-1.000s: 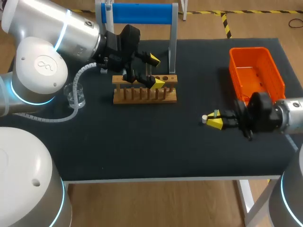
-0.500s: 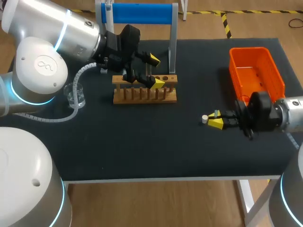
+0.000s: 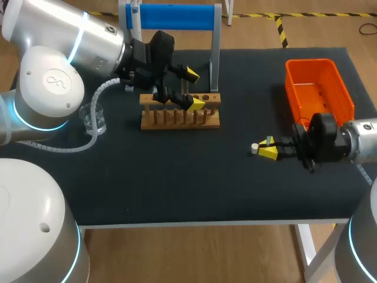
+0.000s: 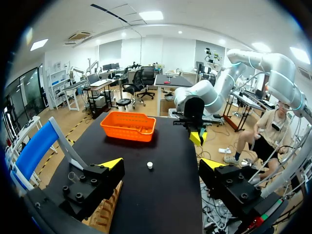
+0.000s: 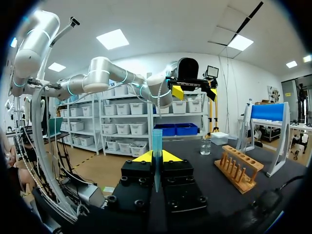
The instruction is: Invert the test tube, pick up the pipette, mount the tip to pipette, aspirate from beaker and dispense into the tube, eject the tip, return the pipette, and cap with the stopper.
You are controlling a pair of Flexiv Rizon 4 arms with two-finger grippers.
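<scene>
While pinched between pressed-together yellow tips of right gripper: slim teal pipette tip, apparently upright, well right of wooden rack, toward table's front. Left gripper spread wide, empty, hovering over rack's right end. White stopper on cloth just off right fingertips, rack side. Beaker left of rack. Tip judged light, stiff, slick; best held mid-length, gently, mouth clear. No readable labels or print.
</scene>
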